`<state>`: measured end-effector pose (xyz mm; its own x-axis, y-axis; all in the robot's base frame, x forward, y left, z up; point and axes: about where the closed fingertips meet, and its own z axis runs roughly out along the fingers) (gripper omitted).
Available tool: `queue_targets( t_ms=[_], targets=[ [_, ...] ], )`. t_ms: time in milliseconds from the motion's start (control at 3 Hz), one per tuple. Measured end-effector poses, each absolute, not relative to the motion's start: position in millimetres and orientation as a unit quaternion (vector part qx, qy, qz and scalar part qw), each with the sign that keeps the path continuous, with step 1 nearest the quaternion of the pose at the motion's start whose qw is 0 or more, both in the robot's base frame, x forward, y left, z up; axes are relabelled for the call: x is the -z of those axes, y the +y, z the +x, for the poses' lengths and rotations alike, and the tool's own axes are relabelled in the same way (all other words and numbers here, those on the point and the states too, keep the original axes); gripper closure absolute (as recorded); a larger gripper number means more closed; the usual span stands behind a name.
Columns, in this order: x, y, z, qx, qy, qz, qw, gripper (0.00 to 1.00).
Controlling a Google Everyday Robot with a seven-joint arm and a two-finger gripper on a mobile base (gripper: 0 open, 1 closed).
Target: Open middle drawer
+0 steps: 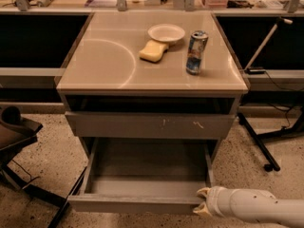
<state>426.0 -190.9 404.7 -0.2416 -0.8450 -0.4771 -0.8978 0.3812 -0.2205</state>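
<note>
Camera view: shows the middle drawer [142, 189] pulled well out of the cabinet [104, 65], below the scratched grey front [152, 125]. Lies open-topped, long axis running left to right, flat front facing the camera. Puts the gripper [202, 202] low and right, at the right end of that flat front, on an arm [256, 208] entering from the right edge. Cannot tell whether the pincer is wide, narrow or clamped. Shows a can [196, 52], bowl [166, 32] and sponge [153, 51] on top

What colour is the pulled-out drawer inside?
The shallow open drawer is plain grey, camera view; white gripper at its front right corner.
</note>
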Motion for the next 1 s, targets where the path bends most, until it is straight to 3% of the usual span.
queue_targets(
  t_ms=[1000],
  targets=[
    [-407.0,-191.5,415.8,-0.051,0.787,-0.552,0.271,1.0]
  ],
)
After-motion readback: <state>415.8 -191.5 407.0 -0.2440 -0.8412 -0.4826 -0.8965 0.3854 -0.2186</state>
